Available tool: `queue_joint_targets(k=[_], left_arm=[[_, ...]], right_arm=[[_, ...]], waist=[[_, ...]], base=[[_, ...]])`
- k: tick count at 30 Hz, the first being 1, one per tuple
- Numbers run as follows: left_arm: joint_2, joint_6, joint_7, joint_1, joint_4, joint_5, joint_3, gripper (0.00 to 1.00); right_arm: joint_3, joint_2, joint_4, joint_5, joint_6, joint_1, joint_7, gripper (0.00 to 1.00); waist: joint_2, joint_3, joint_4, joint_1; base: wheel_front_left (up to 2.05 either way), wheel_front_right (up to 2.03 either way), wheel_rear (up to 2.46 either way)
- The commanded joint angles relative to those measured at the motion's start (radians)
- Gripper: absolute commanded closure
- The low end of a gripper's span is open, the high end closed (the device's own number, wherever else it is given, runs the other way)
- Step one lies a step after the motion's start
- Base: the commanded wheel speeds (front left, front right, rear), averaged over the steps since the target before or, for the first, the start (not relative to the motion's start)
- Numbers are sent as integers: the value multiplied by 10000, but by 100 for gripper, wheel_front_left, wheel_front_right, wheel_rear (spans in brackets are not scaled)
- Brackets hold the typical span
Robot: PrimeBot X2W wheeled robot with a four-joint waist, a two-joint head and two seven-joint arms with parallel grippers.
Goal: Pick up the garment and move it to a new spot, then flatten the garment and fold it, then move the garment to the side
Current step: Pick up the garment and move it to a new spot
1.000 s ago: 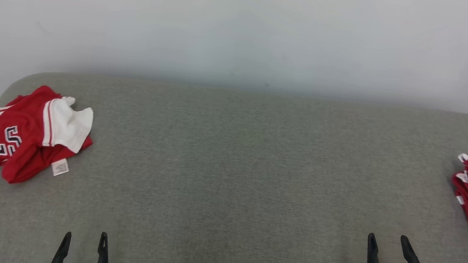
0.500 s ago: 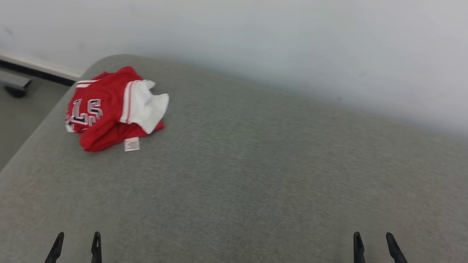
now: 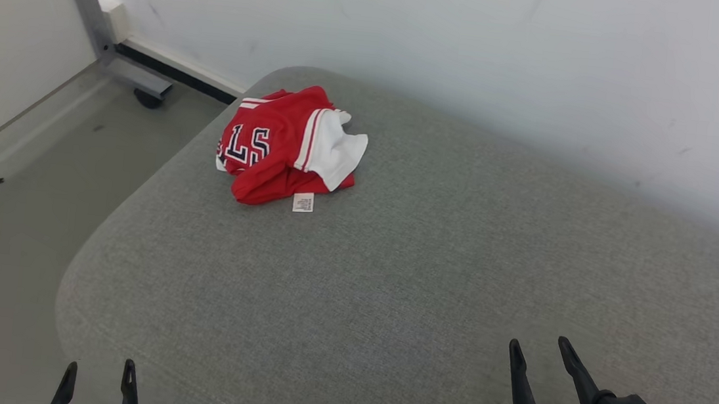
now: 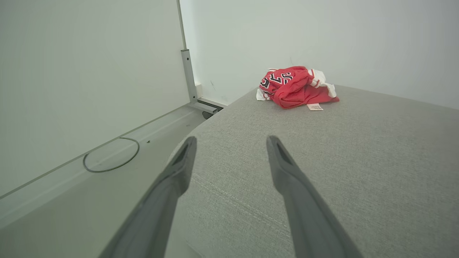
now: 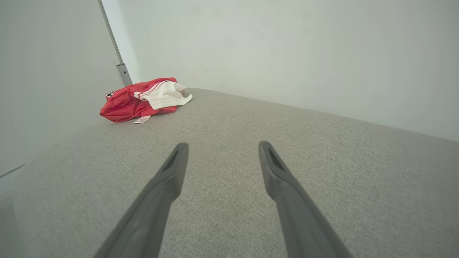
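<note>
Left gripper (image 3: 100,367) was released, its two dark fingers spread with nothing between them, at the near left corner of the grey woven-fabric padded surface (image 3: 426,268). Right gripper (image 3: 538,343) was likewise spread and empty, over the near right part. Crumpled red jersey garment (image 3: 272,154) lay bunched in a heap on the surface's far left corner, near the white wall (image 3: 480,42), well apart from both grippers. It showed a white panel edged with stripes, dark white-outlined block lettering, and a small white label (image 3: 303,202) sticking out at its near edge.
</note>
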Motion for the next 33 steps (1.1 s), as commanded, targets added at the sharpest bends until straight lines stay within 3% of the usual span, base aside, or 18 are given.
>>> queue_joint_targets(k=[1,15,20,25,33], left_arm=[[-12,79,-31,157,-109,-13,41,0],[-16,147,-31,-268,57,-70,-12,0],[-3,-119,-30,-1697,1036,-261,-159,0],[109,-26,227,-3990,2599,-494,-77,0],[442,41,800,-7373,5211,-1456,673,0]], right_arm=[[56,-90,62,89,-28,-79,43,0],[128,-161,301,256,-28,-50,-128,0],[-55,-80,65,148,-28,111,-61,0],[38,-257,-322,30,-28,-38,173,0],[567,-1031,-1363,1,-28,-696,892,0]], waist=[[0,170,213,0],[0,121,159,0],[0,194,-23,0],[0,651,-461,0],[0,1999,-1821,0]], base=[[0,0,0],[0,0,0],[0,0,0],[0,0,0],[0,0,0]])
